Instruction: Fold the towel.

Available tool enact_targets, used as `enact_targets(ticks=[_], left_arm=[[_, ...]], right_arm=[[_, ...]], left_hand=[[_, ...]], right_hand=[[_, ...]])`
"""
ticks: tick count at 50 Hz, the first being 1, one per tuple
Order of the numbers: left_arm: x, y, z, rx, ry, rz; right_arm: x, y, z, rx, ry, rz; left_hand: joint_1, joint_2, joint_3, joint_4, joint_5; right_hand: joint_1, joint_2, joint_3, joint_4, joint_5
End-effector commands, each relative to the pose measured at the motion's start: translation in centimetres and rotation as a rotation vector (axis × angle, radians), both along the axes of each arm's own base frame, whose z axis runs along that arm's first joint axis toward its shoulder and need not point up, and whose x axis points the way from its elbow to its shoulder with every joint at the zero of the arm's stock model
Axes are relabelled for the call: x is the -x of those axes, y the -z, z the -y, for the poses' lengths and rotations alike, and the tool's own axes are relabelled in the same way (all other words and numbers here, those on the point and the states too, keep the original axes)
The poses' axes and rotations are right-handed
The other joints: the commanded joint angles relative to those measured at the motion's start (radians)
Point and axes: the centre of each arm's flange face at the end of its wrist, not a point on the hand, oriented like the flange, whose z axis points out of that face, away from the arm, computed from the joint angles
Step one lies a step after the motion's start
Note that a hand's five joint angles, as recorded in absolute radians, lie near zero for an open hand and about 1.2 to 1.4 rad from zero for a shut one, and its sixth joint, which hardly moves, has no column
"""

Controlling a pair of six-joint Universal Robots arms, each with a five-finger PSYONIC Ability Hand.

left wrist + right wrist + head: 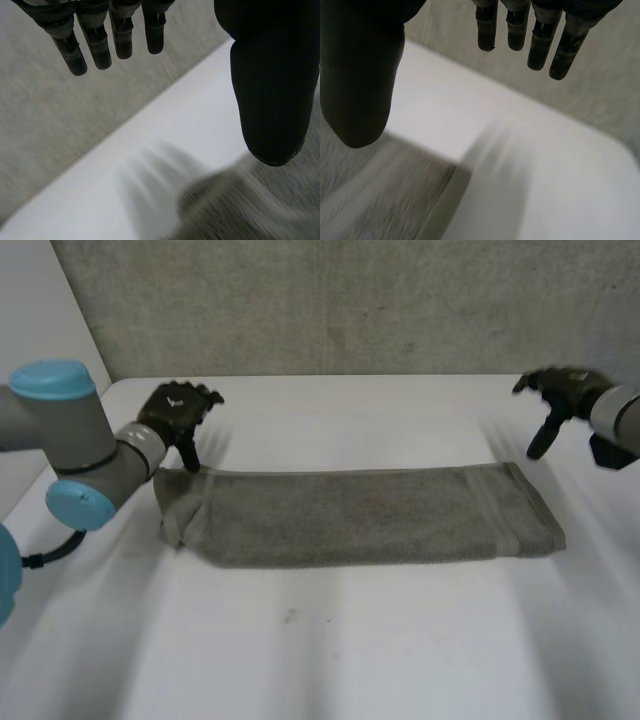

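- Towel (350, 515), grey-brown terry, lies as one long folded strip across the middle of the white surface (350, 650), its length running from one hand's side to the other.
- Its end on the robot's right is squared off, with a flat woven band crossing it just inside the short edge. The end on the robot's left is rumpled, with a corner bunched and turned under.
- The long edges are fairly straight, and the near one is a little thicker.
- The left hand (178, 412) is at the towel's far corner on the robot's left. Its fingers (97, 47) are straight and released, holding nothing. The thumb points down over the corner, and I cannot tell whether it touches.
- The right hand (560, 392) is beyond the towel's far right corner and apart from it. Its fingers (540, 45) are likewise straight and released, with the thumb pointing down over bare surface.
- Wide bare surface lies in front of the towel, with a narrower band behind it up to the grey wall (350, 300).
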Motion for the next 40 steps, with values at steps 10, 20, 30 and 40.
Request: enact_targets(ticks=[10, 20, 30, 40], left_arm=[[-1.8, -4.4, -6.9, -0.058, -0.001, 0.013], [-2.8, -0.7, -11.0, -0.142, -0.011, 0.023], [-2.9, 1.8, -10.8, -0.124, -0.038, 0.024], [-2.9, 2.7, -10.1, -0.126, -0.04, 0.03]], right_arm=[[1.3, -2.4, -6.8, 0.11, -0.08, -0.11], [1.6, 4.1, -11.5, 0.048, -0.134, -0.238], [2.1, 8.4, -12.1, 0.09, -0.149, -0.319], [2.6, 11.6, -10.8, 0.06, -0.172, -0.41]], left_hand=[[0.029, 0.039, 0.037, 0.037, 0.041], [0.027, 0.036, 0.034, 0.034, 0.038], [0.027, 0.036, 0.034, 0.034, 0.038], [0.027, 0.036, 0.034, 0.034, 0.038]], right_hand=[[-0.063, -0.077, -0.072, -0.085, -0.064], [-0.008, -0.022, -0.018, -0.03, -0.01], [0.232, 0.218, 0.223, 0.21, 0.231], [0.431, 0.417, 0.422, 0.409, 0.43]])
